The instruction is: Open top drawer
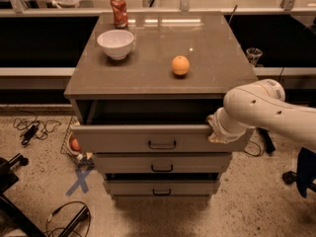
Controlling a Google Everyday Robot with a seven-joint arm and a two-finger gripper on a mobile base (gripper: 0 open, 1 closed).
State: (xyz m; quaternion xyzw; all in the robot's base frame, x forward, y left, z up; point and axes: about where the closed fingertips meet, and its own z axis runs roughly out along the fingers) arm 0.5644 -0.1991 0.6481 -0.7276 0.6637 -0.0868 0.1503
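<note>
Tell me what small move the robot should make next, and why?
Probably pull the wide grey-taupe top drawer further out, toward the camera. It stands only partly open, a shallow dark gap showing behind its front, and the arm's cream gripper sits at the front's right end.

A lab, I'd say (floor cables (32, 128) at 9 o'clock, blue tape cross (79, 180)); gripper (216, 131) at the top drawer (128, 140) front's right end.

Gripper (217, 130) — at top drawer (148, 138) front, right end.
</note>
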